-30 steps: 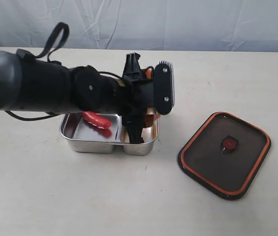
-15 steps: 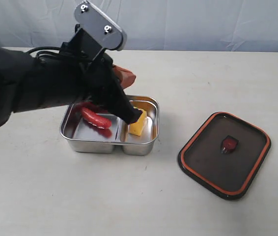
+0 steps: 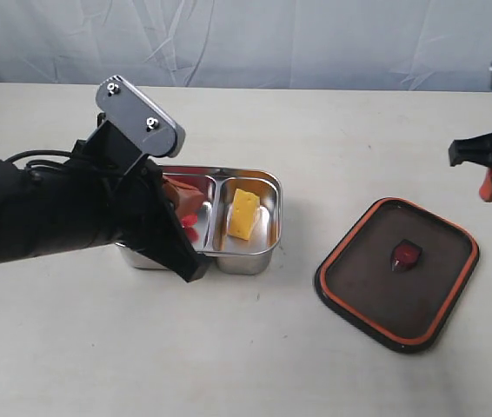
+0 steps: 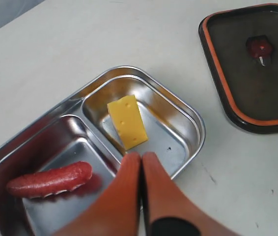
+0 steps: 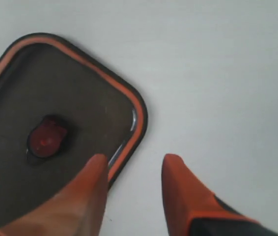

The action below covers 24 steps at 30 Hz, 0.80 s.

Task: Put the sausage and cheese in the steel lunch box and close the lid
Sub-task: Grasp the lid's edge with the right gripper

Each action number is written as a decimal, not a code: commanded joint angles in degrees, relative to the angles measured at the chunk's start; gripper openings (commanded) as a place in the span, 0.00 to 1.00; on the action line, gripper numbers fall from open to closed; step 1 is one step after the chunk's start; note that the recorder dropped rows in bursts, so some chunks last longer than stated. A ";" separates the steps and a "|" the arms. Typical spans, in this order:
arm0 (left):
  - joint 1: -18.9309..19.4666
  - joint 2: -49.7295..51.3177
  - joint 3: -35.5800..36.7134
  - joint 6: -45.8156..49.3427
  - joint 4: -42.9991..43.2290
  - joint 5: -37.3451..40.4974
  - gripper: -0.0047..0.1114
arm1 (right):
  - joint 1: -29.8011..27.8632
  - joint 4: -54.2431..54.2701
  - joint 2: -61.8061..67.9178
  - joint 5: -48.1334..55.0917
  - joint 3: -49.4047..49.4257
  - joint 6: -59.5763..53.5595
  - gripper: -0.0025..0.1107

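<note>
Left gripper [image 4: 140, 156]: I am holding it well above the steel lunch box [image 4: 198, 132], fingers pressed together, gripping nothing. In the box, the sausage [image 4: 50, 179] is lying in the larger compartment and the cheese [image 4: 127, 122] in the smaller one. Filling looks done, so I am reckoning the lid step is in hand. The lid [image 3: 376, 287] is lying flat, apart from the box on its cheese side. Right gripper [image 5: 135, 158]: I am hovering it at the lid edge farthest from the box, fingers apart, empty. The next move calls for pinching that rim, carrying it over, and my left arm clearing the box. The exterior view is hiding most of the sausage behind my left arm, while the left wrist view is showing it whole. Only the right wrist view is showing one finger over the lid's rim.
</note>
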 commanded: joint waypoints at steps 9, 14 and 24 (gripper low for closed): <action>0.13 -0.39 0.53 -0.40 -0.97 -0.50 0.04 | -2.61 2.59 13.33 -5.21 -2.20 -1.45 0.35; 0.13 -0.39 0.53 -0.40 -0.97 -0.61 0.04 | -4.76 3.74 14.33 -5.24 -2.23 -1.88 0.35; 0.13 -0.39 0.53 -0.40 -0.97 -0.61 0.04 | -4.91 5.37 14.33 -6.90 -2.23 -4.02 0.35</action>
